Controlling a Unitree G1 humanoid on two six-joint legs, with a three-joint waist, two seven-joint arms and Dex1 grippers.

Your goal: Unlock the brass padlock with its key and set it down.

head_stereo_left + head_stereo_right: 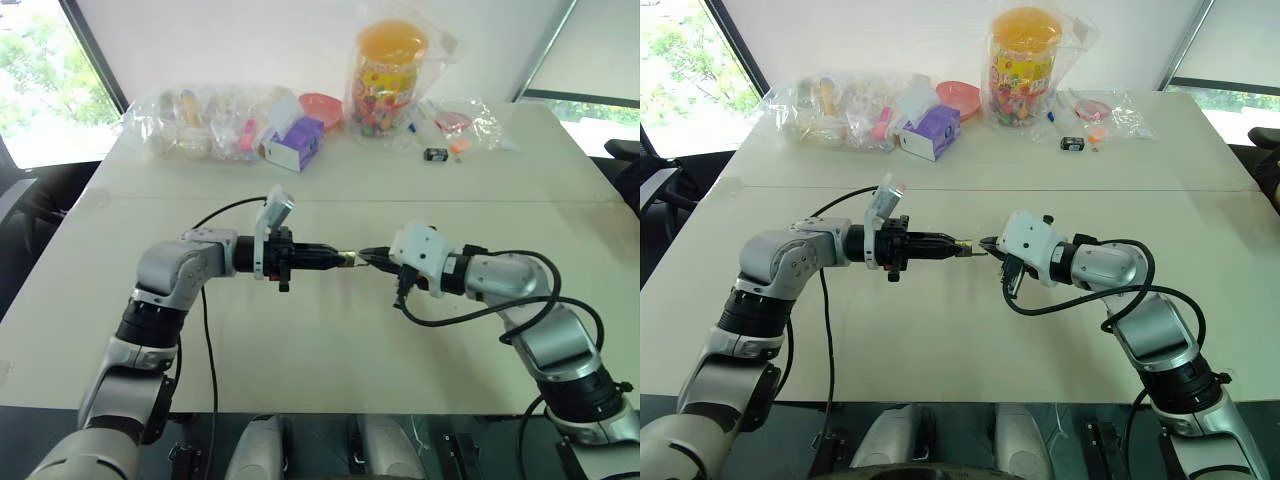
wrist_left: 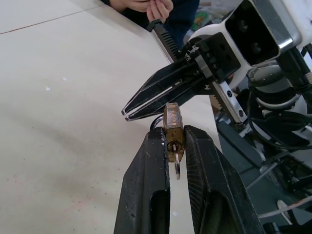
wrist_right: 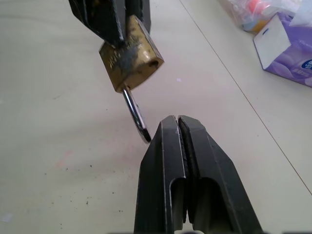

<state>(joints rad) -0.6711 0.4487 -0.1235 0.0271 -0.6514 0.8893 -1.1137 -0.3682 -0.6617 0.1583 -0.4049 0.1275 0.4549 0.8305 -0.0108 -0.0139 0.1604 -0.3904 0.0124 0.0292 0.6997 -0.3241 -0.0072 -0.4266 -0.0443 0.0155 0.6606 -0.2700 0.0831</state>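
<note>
The brass padlock (image 2: 173, 127) is a small yellow metal block pinched between the black fingers of my left gripper (image 2: 174, 132), held above the table at mid-scene (image 1: 347, 259). A thin silvery key (image 3: 136, 114) sticks out of its keyhole end. My right gripper (image 3: 174, 119) faces the left one tip to tip (image 1: 368, 256). Its fingers are shut with nothing between them, and their tips sit just beside the shackle's end, a little apart from the padlock.
The pale table (image 1: 330, 340) lies below both arms. Along its far edge stand clear bags of small items (image 1: 195, 125), a purple tissue box (image 1: 295, 143), a pink bowl (image 1: 320, 108), an orange-lidded jar (image 1: 387, 75) and a small black object (image 1: 434, 154). A person's hand (image 2: 146, 5) rests across the table.
</note>
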